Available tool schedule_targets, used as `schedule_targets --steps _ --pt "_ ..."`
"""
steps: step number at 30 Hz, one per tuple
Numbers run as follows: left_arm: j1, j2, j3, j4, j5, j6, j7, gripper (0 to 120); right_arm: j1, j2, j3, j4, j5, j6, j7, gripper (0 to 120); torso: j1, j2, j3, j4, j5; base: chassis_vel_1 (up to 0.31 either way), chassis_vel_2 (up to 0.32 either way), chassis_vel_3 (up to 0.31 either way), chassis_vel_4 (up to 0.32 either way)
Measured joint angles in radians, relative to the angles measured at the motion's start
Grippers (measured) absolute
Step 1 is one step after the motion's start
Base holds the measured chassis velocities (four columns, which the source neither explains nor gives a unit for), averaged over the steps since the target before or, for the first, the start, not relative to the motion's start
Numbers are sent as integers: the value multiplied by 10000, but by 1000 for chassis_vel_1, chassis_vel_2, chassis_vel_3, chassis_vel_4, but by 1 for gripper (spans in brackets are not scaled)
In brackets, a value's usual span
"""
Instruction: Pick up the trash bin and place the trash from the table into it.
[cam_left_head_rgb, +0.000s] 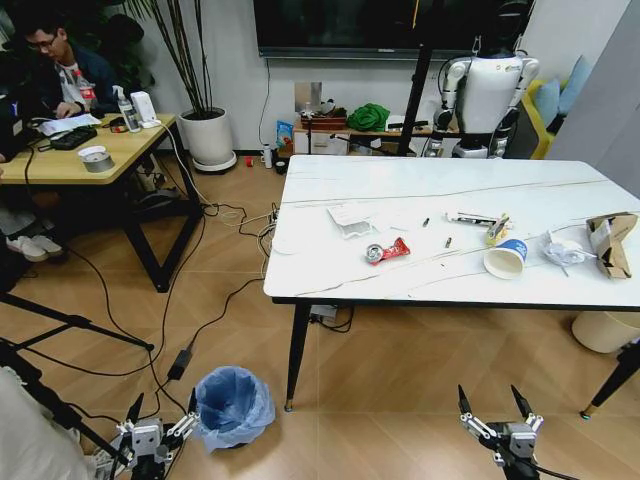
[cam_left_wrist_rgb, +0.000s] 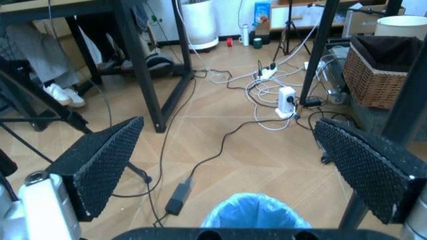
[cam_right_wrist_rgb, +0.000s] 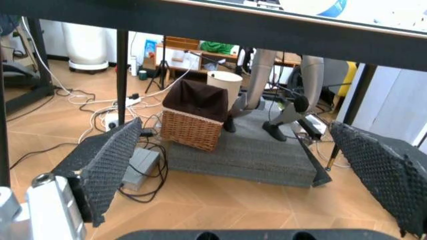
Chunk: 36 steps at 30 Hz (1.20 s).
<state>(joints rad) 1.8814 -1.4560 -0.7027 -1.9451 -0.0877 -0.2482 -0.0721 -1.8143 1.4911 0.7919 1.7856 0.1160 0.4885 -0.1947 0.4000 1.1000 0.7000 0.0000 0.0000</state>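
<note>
Trash bin (cam_left_head_rgb: 233, 405), lined with a crinkled light blue bag, stands on the wood floor near the table's front left leg, just right of the left gripper (cam_left_head_rgb: 158, 420). Left gripper low, jaws spread wide, nothing between them; in the left wrist view the bin's blue rim (cam_left_wrist_rgb: 253, 212) sits just ahead of the open fingers. Right gripper (cam_left_head_rgb: 497, 405) low in front of the table (cam_left_head_rgb: 320, 260), jaws released, empty.

On the table: red wrapper (cam_left_head_rgb: 386, 250), white papers (cam_left_head_rgb: 350, 215), paper cup (cam_left_head_rgb: 506, 257) on its side, clear wrapper (cam_left_head_rgb: 563, 250), brown paper bag (cam_left_head_rgb: 612, 242) near the right edge. Small items near the cup, possibly pens; too small to tell
</note>
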Motion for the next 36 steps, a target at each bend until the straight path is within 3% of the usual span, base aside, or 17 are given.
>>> schedule_targets --steps 14,27,36 --pt "1 162 -38 -53 -210 -119 -463 100 141 128 -82 -108 -107 3 -15 100 0 0 0 0 -1 0 0 0 0" --pt "-379 312 -642 901 -447 -121 -1392 100 546 402 -228 -796 -273 -41 -46 100 0 0 0 0 0 0 0 0 0" --pt "-279 192 -674 912 -524 -289 -1435 100 656 458 -201 -859 -202 -38 -74 100 0 0 0 1 -1 0 0 0 0"
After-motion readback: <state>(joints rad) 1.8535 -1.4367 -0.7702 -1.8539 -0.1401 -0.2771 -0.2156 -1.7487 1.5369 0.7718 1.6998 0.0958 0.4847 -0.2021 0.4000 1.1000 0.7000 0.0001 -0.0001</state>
